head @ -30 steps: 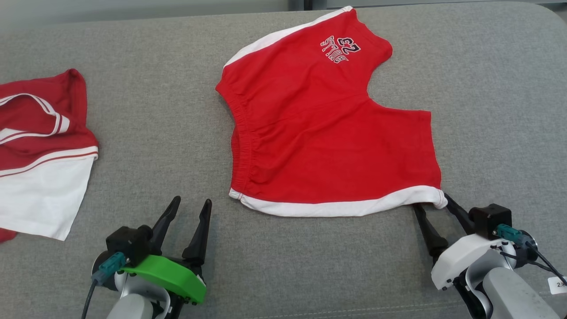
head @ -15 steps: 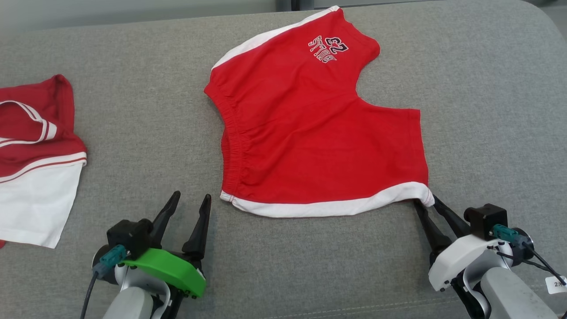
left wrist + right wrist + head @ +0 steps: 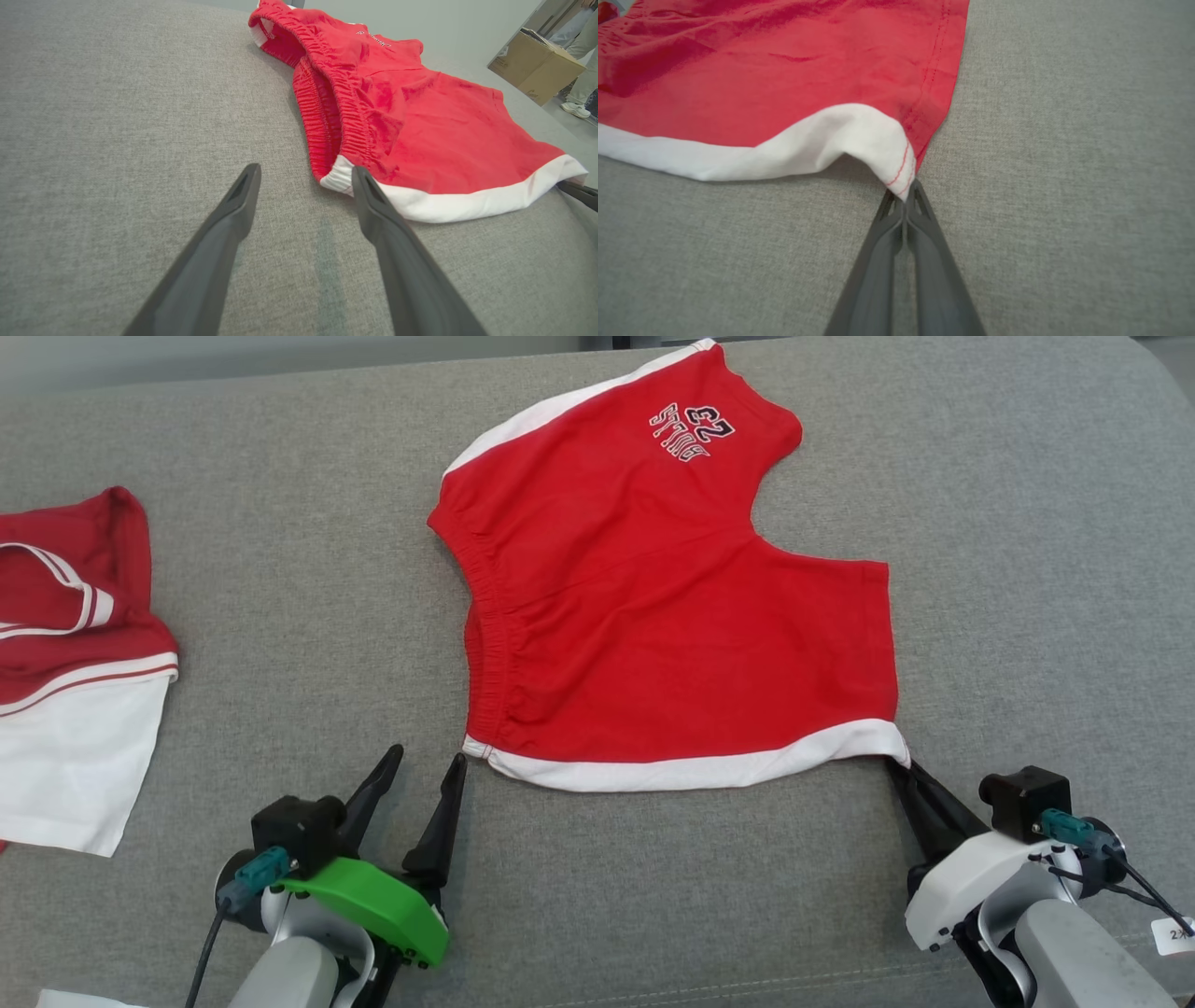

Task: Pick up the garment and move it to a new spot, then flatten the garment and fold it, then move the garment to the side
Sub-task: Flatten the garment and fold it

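**Head view.** The garment [image 3: 672,588], a pair of red shorts with white trim, lies spread flat on the grey fabric surface [image 3: 280,569]. It sits at mid-width, with one leg reaching the far edge and the white-banded side facing the near edge. The elastic waistband points toward the left edge. A second garment [image 3: 75,653], red and white, lies crumpled at the left edge, well apart from the shorts. The left gripper [image 3: 428,754] rests near the near edge with its jaws spread wide and nothing between them. The right gripper [image 3: 898,765] meets the shorts' near right corner.

**Left wrist view.** This view shows the waistband's gathered ridges from the side. The gripper's right finger stands just beside the white corner below the waistband; contact cannot be confirmed. Beyond the surface stand a cardboard box [image 3: 537,70] and a person's leg and shoe [image 3: 577,100].

**Right wrist view.** This view alone shows the grip itself. The two fingers are pressed together, pinching the white hem corner at its red stitching. The fabric just behind the fingertips is lifted into a small arch above the surface.
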Controlling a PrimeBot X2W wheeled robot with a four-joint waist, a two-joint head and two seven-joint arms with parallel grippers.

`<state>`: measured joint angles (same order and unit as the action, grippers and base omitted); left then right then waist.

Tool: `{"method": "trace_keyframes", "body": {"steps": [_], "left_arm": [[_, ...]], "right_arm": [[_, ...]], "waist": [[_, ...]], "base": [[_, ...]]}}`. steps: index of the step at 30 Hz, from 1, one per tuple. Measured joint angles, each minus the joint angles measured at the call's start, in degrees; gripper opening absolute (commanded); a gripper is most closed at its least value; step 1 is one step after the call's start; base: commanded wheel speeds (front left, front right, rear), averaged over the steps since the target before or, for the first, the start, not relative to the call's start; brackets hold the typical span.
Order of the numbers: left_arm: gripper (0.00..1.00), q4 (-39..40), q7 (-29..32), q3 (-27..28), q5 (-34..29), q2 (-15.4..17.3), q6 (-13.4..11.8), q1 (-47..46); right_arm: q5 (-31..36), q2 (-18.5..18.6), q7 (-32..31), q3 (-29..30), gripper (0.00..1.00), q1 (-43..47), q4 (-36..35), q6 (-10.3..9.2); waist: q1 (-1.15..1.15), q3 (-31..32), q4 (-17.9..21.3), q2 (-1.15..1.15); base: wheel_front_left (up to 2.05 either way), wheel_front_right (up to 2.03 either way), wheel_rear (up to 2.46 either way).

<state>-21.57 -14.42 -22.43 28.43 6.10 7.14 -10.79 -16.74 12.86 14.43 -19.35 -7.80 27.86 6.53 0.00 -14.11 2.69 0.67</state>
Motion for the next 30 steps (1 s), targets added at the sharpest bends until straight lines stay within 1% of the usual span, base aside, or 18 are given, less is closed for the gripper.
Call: {"method": "trace_keyframes", "body": {"steps": [3,8,9,10,11,12,13,14,17,19,20,21,25,30], "left_arm": [[1.0,-0.32,0.0,-0.7,0.08,0.04,0.0,-0.67],[1.0,-0.69,0.0,-4.43,0.25,0.07,0.0,-3.08],[0.93,-1.07,0.0,-5.01,0.26,0.19,0.0,-3.52],[0.9,-1.34,0.0,-5.35,0.25,0.25,0.0,-3.72],[0.85,-1.7,0.0,-5.55,0.29,0.24,0.0,-3.85],[0.64,-2.16,0.0,-5.87,0.73,0.27,0.0,-4.07],[0.55,-2.38,0.0,-5.95,1.01,0.29,0.0,-4.28],[0.49,-2.72,0.0,-6.35,1.44,0.3,0.0,-4.72],[0.47,-3.67,0.0,-7.45,1.68,0.25,0.0,-5.95],[0.4,-3.89,0.0,-7.91,2.32,0.26,0.0,-6.15],[0.13,-4.0,0.0,-8.4,2.75,0.26,0.0,-6.27],[0.0,-4.08,0.0,-9.17,3.07,0.27,0.0,-6.5],[0.0,-4.61,0.0,-10.89,4.25,0.26,0.0,-6.81],[0.0,-5.22,0.29,-12.12,8.06,1.15,0.0,-6.41]], "right_arm": [[0.0,0.05,0.0,0.09,0.0,-0.12,0.0,0.01],[0.0,0.31,0.0,0.18,0.0,-0.96,-0.02,0.02],[0.0,0.32,0.0,0.18,0.0,-1.33,-0.05,0.02],[0.0,0.34,0.0,0.18,0.0,-1.66,-0.07,0.02],[0.0,0.38,0.0,0.18,0.0,-1.9,-0.08,0.02],[0.0,0.59,0.0,0.21,0.0,-2.34,-0.12,0.03],[0.01,0.69,0.0,0.22,0.0,-2.42,-0.18,0.03],[0.0,0.75,0.0,0.45,0.0,-2.43,-0.19,0.04],[0.0,1.21,0.0,0.69,0.0,-2.44,-0.24,0.31],[0.01,1.38,0.0,0.7,0.0,-2.44,-0.24,0.52],[0.01,1.42,0.0,0.68,0.0,-2.44,-0.25,0.52],[0.02,1.46,0.0,0.65,0.0,-2.44,-0.29,0.52],[0.19,1.6,0.0,0.31,0.0,-2.49,-1.32,0.53],[1.02,2.86,0.0,-0.9,0.0,-2.09,-3.22,0.54]], "waist": [[0.0,-0.22,-0.08,0.0],[0.0,-0.79,0.01,0.0],[0.0,-0.96,0.11,0.0],[0.0,-1.11,0.24,0.0],[0.0,-1.25,0.39,0.0],[0.0,-1.52,0.69,0.0],[0.0,-1.64,0.86,0.0],[0.0,-1.74,1.02,0.0],[0.0,-1.94,1.26,0.0],[0.0,-1.96,1.35,0.0],[0.0,-1.97,1.38,0.0],[0.0,-1.98,1.42,0.0],[0.0,-1.88,1.62,0.0],[0.0,-0.87,1.92,0.0]], "base": [[0.0,0.0,0.0],[0.0,0.0,0.0],[0.0,0.0,0.0],[0.0,0.0,0.0],[0.0,0.0,0.0],[0.0,0.0,0.0],[0.0,0.0,0.0],[0.0,0.0,0.0],[0.0,0.0,0.0],[0.0,0.0,0.0],[0.0,0.0,0.0],[0.0,0.0,0.0],[0.0,0.0,0.0],[0.0,0.0,0.0]]}}
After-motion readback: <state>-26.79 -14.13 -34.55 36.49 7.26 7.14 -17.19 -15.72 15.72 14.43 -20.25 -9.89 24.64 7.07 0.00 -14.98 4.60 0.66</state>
